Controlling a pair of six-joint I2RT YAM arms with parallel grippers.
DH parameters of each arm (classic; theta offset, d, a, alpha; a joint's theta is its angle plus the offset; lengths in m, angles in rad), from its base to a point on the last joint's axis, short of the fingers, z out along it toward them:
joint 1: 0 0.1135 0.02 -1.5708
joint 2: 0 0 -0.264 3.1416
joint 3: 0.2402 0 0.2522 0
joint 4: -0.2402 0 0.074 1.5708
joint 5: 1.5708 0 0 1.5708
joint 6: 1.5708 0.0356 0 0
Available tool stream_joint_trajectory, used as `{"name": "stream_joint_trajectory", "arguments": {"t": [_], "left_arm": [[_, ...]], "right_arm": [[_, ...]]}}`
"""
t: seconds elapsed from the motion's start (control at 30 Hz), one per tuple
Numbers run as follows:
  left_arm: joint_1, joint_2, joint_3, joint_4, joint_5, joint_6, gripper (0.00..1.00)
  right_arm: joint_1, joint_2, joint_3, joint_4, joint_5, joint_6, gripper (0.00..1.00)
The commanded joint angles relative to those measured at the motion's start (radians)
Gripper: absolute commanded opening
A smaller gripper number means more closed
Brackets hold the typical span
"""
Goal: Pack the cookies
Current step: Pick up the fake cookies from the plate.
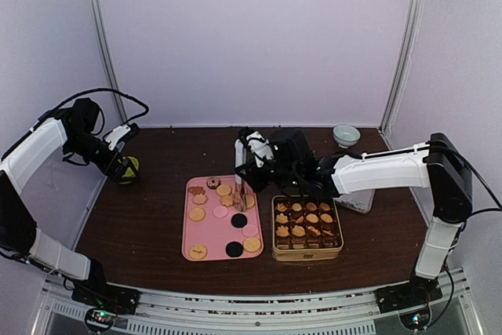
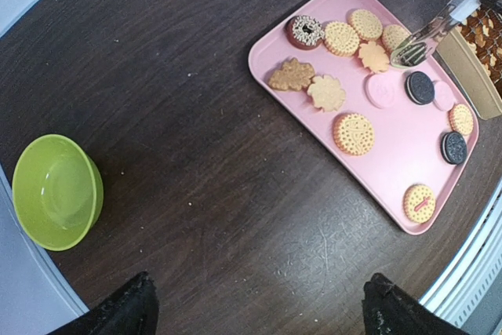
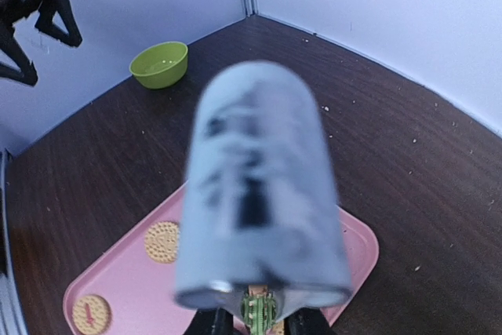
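One pink tray (image 2: 392, 162) lies nearest, carrying fourteen cookies (image 2: 354, 132): nine tan, two pink, two black and one chocolate ring. Just right of the tray, one gold tin (image 1: 307, 257) holds more tan cookies, too small to count. Above the tray's far right part, the right gripper (image 3: 259, 321) pinches one pair of tongs (image 2: 451, 12), tips down among the cookies. Well left of the tray, the left gripper (image 2: 259, 319) hangs spread wide near one green bowl (image 2: 55, 190). Beyond the tray's far right corner sits one white bowl (image 1: 346, 135).

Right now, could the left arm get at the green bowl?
Probably yes. The left gripper hangs open close by the green bowl, with only tabletop between them; the pink tray and its cookies lie off to the side.
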Motion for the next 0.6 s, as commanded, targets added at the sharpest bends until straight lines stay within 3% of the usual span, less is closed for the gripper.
{"name": "stream_joint_trajectory", "arguments": {"t": [0.0, 0.23, 0.57], "left_arm": [[0.002, -0.011, 0.015, -0.013, 0.013, 0.012, 0.93], [0.003, -0.017, 0.016, -0.02, 0.01, 0.017, 0.93], [0.002, -0.022, 0.013, -0.018, 0.014, 0.018, 0.93]], "right_arm": [[0.0, -0.027, -0.007, 0.007, 0.003, 0.035, 0.1], [0.0, -0.076, -0.004, 0.015, -0.009, 0.043, 0.0], [0.001, -0.296, -0.061, -0.069, 0.016, -0.011, 0.0]]}}
